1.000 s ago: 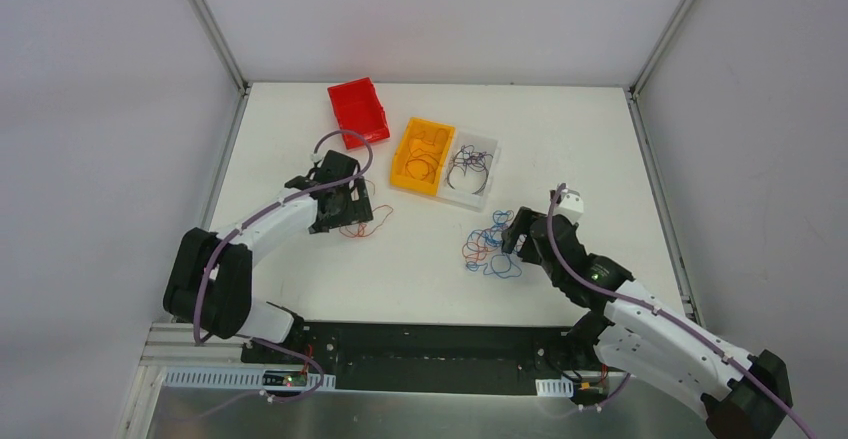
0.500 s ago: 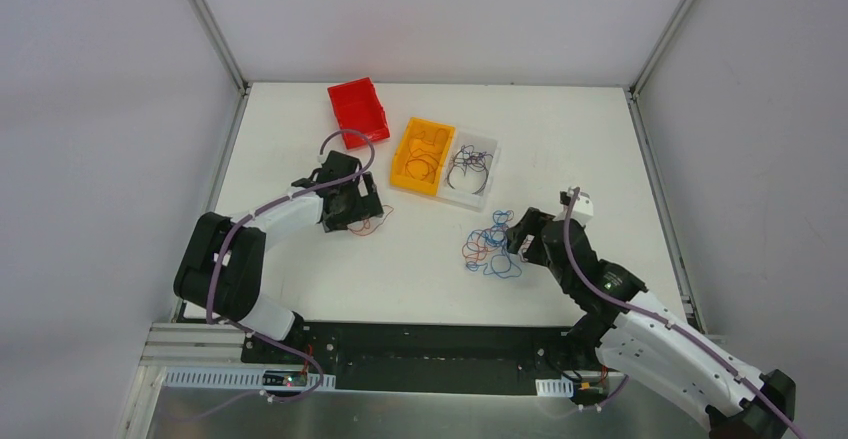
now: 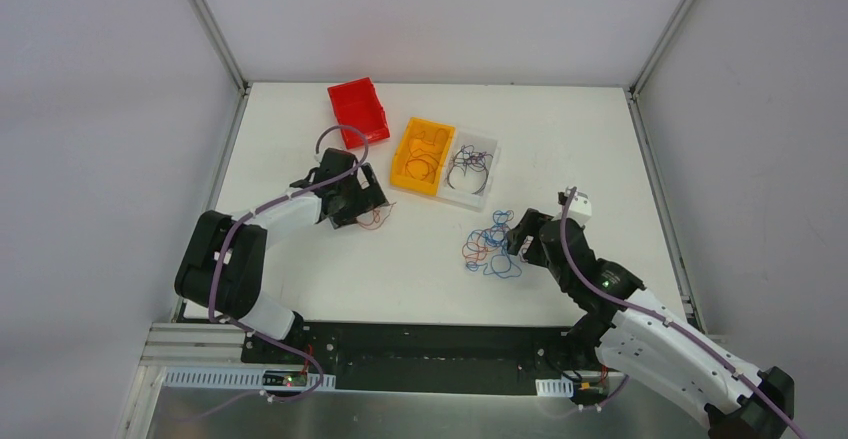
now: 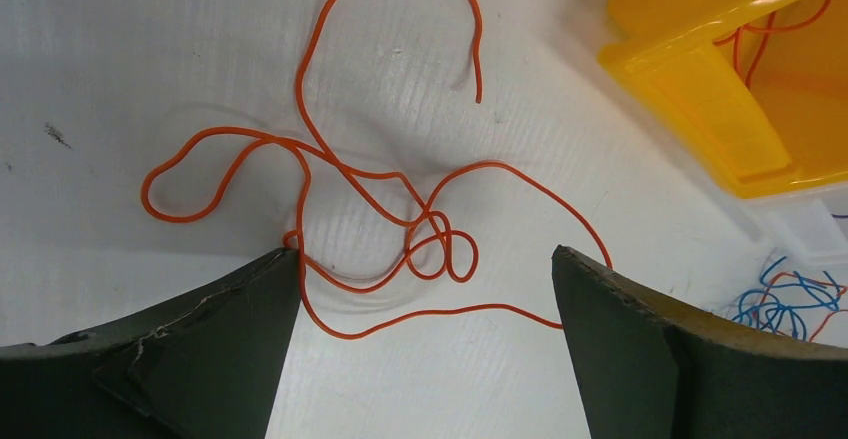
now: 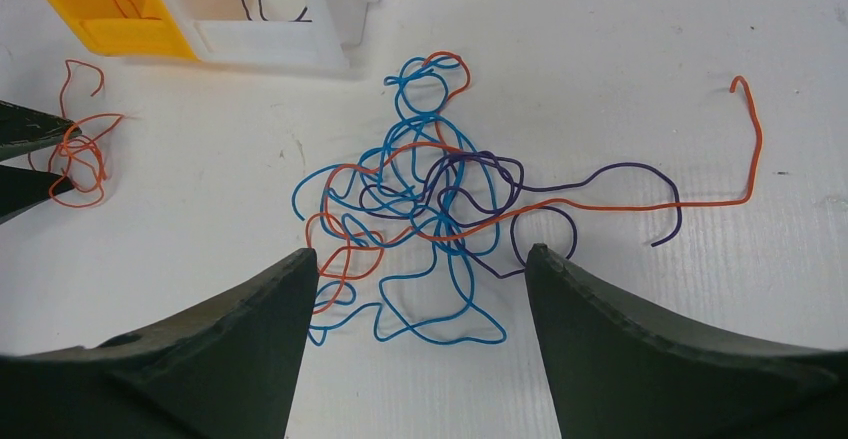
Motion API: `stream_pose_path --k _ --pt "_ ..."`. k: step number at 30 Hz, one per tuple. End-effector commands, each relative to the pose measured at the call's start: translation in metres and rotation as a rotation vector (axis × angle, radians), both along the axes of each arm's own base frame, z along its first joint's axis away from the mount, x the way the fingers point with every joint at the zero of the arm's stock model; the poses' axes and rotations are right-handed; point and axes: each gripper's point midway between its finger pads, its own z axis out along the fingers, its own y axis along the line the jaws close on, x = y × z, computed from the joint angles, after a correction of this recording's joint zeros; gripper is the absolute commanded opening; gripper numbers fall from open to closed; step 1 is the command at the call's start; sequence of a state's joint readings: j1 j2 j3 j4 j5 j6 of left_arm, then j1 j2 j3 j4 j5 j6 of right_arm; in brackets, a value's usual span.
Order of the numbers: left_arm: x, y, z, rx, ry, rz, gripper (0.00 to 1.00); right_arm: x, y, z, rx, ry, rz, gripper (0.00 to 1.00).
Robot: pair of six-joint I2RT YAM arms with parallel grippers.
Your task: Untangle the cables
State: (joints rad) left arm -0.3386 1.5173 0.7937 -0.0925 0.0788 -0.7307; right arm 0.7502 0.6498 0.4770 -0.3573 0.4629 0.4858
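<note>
Tangled thin blue, orange and purple cables (image 5: 415,194) sit beyond right gripper's (image 5: 420,252) spread jaws; left gripper (image 4: 427,257) gapes over loose orange wire (image 4: 385,209).

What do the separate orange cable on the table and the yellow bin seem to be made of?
Orange cable: probably thin wire in smooth plastic insulation; it holds loose curls. Yellow bin: apparently moulded plastic, slightly glossy, with uniform colour and crisp edges.

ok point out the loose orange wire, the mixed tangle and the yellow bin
loose orange wire (image 4: 412,224), left wrist view, where its strands cross mid-wire
mixed tangle (image 5: 420,194), right wrist view, its dense middle
yellow bin (image 4: 700,109), left wrist view, its outer corner wall
</note>
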Motion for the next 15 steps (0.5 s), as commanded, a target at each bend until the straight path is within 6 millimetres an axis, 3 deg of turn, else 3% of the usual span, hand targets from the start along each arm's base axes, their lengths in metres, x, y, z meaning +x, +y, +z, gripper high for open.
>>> stream_pose_path --k 1,15 --pt "0.000 -0.005 -0.006 -0.063 0.041 0.058 0.99 0.005 0.004 0.018 0.019 -0.029 0.006 0.79" --pt "0.011 -0.022 0.008 -0.169 0.007 0.066 0.99 0.004 0.005 0.016 0.019 -0.021 0.016 0.78"
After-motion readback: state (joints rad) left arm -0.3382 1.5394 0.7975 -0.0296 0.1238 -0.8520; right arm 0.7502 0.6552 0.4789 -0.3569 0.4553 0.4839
